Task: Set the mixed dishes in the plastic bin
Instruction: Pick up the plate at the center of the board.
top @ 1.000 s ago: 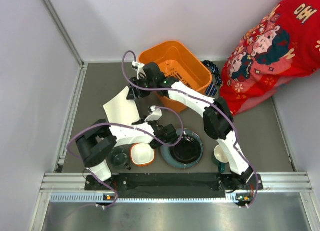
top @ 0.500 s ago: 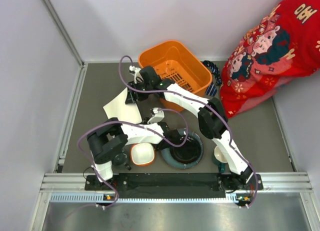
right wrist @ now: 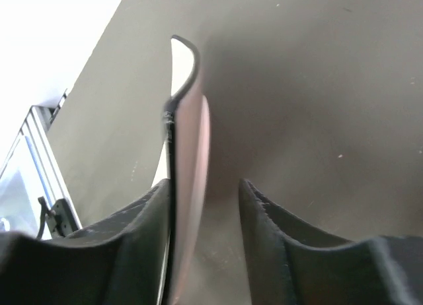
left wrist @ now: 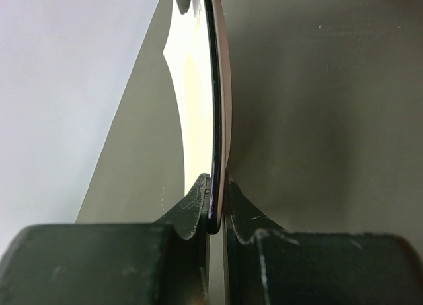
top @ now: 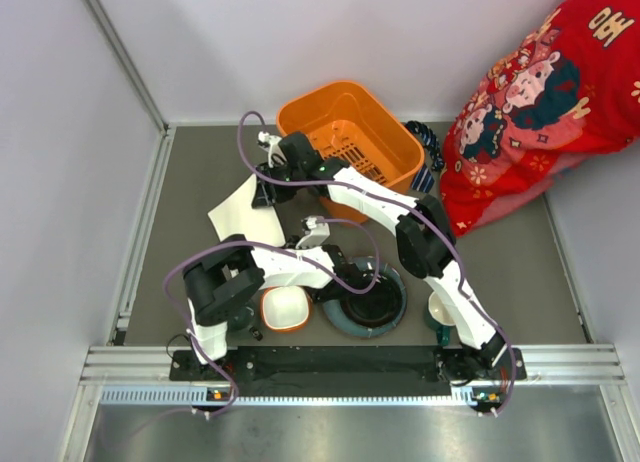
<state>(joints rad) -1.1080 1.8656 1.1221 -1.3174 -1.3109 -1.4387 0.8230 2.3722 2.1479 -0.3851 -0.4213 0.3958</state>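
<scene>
Right gripper [right wrist: 202, 186] straddles the white plate [right wrist: 188, 146], jaws unclosed; stiff, slick, breakable, so I'd pinch deep at its 1 o'clock edge.

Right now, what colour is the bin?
Orange. The bin shows best in the top view.

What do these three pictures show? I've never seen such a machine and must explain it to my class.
It is a robot: a left arm and a right arm bolted to a table. One picture looks down from above; the other two come from a camera on each wrist. On the table stand an orange bin, a round blue-grey plate, an orange bowl and a green mug. A white square plate is held: the left gripper pinches one edge; the right gripper straddles the far edge, not closed.
</scene>
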